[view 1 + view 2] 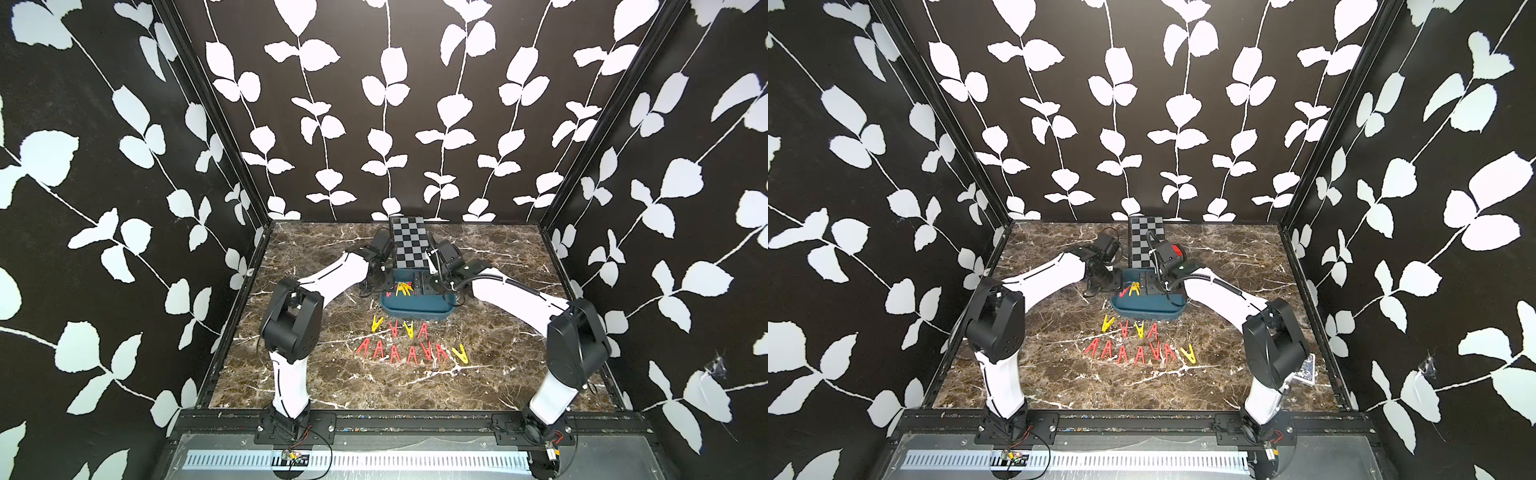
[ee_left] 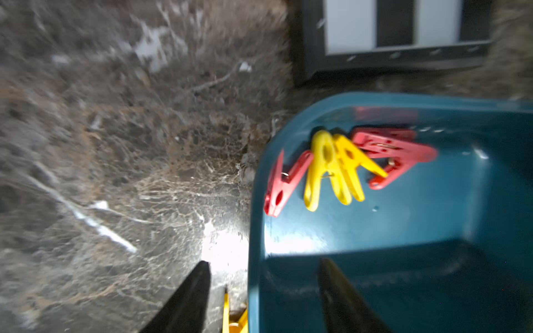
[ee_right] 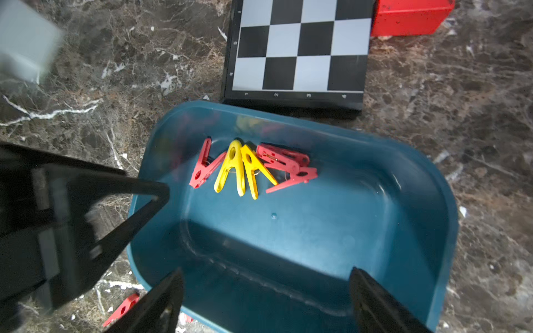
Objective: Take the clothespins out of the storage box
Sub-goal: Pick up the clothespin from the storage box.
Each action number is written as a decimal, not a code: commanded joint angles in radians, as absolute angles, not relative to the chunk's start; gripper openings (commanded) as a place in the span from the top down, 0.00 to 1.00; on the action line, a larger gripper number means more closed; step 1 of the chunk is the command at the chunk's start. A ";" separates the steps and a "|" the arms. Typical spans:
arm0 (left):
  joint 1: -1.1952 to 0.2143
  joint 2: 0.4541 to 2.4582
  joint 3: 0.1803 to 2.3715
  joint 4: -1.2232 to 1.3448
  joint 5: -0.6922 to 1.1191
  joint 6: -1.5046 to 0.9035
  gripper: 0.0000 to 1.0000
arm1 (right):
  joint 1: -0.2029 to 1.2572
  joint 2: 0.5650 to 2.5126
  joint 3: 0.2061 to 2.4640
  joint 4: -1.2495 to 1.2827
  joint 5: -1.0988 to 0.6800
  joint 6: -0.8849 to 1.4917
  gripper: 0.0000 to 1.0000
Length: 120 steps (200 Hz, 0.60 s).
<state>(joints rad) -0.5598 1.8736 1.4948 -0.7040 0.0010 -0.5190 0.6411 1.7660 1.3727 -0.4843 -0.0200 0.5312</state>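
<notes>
Tabletop of brown veined marble (image 1: 311,374) carries a shallow teal plastic storage box (image 3: 450,219) mid-width, toward its far edge. Both black grippers, left (image 2: 265,262) and right (image 3: 266,270), hover at the box, jaws apart, holding nothing. Red and yellow plastic clothespins (image 3: 245,170) lie by its far wall; more clothespins sit in two rows (image 1: 411,345) between the box and the table's near edge.

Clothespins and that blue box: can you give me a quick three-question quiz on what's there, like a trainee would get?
1. True or false: the storage box is empty.
2. How many yellow clothespins lie inside it? A) one B) two C) five
3. Fill in: the board beyond the box has a ____ pattern.
Key: 1 false; 2 B; 3 checkered.
</notes>
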 commanded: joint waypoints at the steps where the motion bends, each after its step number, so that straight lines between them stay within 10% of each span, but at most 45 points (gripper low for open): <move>1: -0.559 1.764 1.477 -0.719 -0.029 -0.514 0.22 | 0.635 1.817 1.431 -0.535 -0.001 0.556 0.17; 29: -0.558 1.701 1.464 -0.733 -0.054 -0.521 0.02 | 0.631 1.891 1.490 -0.569 0.019 0.587 0.29; 120: -0.508 1.556 1.383 -0.715 -0.053 -0.532 0.01 | 0.624 2.084 1.619 -0.629 0.013 0.714 0.41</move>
